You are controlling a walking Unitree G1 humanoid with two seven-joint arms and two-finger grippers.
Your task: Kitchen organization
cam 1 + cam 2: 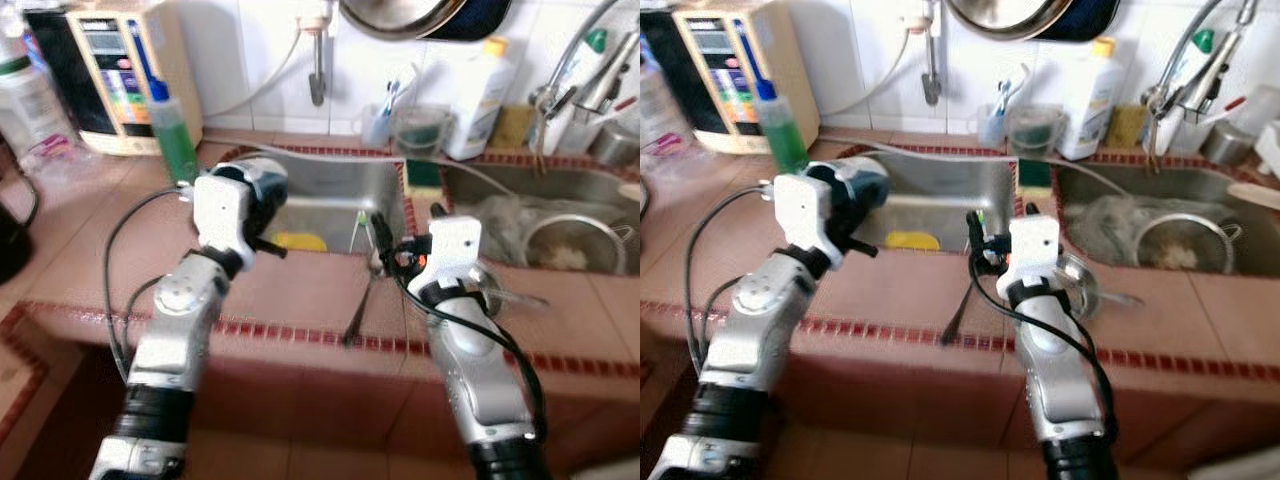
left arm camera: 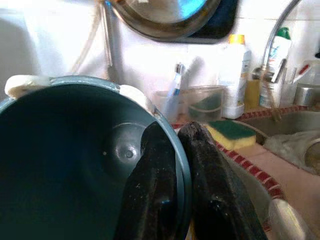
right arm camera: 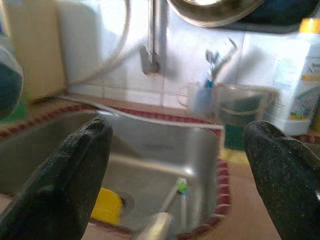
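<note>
Left gripper [image 2: 172, 165] is clamped on the rim of a dark teal round plastic cup [image 1: 258, 190], one finger inside and one outside, holding it over the near-left corner of the steel sink basin [image 1: 335, 195]. Right gripper [image 3: 182, 165] hangs with jaws wide apart and empty at the basin's front edge, above the red-tiled counter [image 1: 300, 285]. A yellow item [image 1: 297, 241] lies by the drain, and a green-and-yellow sponge [image 2: 231, 134] sits on the rim between the two basins.
</note>
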